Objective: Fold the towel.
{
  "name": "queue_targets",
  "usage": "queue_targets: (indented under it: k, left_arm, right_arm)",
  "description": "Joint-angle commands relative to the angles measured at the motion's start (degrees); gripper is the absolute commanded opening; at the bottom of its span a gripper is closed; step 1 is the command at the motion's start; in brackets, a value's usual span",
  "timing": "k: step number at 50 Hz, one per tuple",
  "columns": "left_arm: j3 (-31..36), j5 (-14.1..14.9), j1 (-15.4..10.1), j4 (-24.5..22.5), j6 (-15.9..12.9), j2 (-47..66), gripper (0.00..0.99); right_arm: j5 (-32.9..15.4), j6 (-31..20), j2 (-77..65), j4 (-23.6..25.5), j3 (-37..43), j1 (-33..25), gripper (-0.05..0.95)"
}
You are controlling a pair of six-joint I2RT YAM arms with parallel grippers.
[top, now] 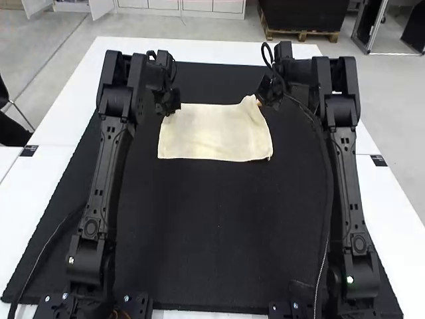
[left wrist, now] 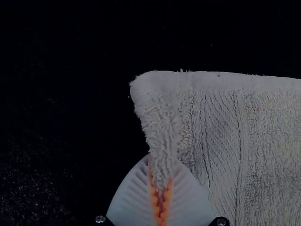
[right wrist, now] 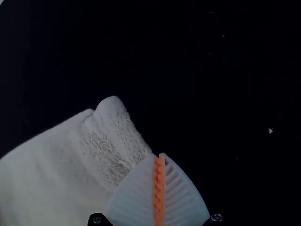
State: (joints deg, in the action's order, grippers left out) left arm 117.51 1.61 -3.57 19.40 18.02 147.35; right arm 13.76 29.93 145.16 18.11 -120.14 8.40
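Towel (top: 216,133), corner tight in left gripper (top: 170,111) jaws, right gripper (top: 259,104) jaws clenched together.

Your left arm (top: 108,176) and right arm (top: 344,176) stand nearly as mirror images in the high view, each long lower section reaching forward and leaning slightly inward. Up top, both bend toward the middle, and your left wrist (top: 159,74) and right wrist (top: 287,72) tip down, well apart. Your left gripper (top: 170,110) points low and is clamped in a grip; its white ribbed fingers (left wrist: 134,197) lean together, with the orange pads (left wrist: 156,202) parted slightly toward the tips. Your right gripper (top: 259,102) is closed too, its pads (right wrist: 155,188) meeting along their length.
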Motion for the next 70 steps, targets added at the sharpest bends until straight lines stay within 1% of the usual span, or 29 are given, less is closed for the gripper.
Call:
queue_targets:
  k: [1,11,27,32,39,54,62,70]
  left_arm:
    - [-0.27,1.47,-0.91,0.2,0.08,-4.35,0.018]
    - [-0.44,1.65,-0.29,0.29,0.26,-6.02,0.018]
    - [-1.23,1.65,2.69,0.47,0.26,-7.78,0.018]
    - [-1.94,1.65,3.13,0.47,0.26,-8.31,0.018]
    - [-2.99,1.73,3.05,0.38,0.26,-9.01,0.018]
    - [-3.52,1.91,1.64,0.38,0.35,-10.15,0.018]
    - [-4.75,2.7,0.85,0.64,0.35,-11.91,0.018]
    - [-6.07,3.75,0.59,1.08,0.35,-14.19,0.018]
  right_arm:
    - [0.39,-0.49,-4.54,0.0,0.69,0.39,-0.01]
    - [0.13,-0.67,-5.5,-0.09,1.57,-0.32,-0.01]
    - [-0.75,-0.84,-6.03,-0.09,2.1,-1.55,-0.01]
    - [-1.1,-1.02,-6.21,-0.18,2.01,-1.72,-0.01]
    - [-1.28,-1.1,-6.56,-0.18,2.1,-2.08,-0.01]
    - [-1.37,-1.37,-7.88,-0.27,2.54,-2.34,-0.01]
    - [-1.37,-1.46,-8.76,-0.18,3.51,-2.43,-0.01]
    - [-1.37,-1.63,-9.99,-0.18,4.74,-2.95,-0.01]
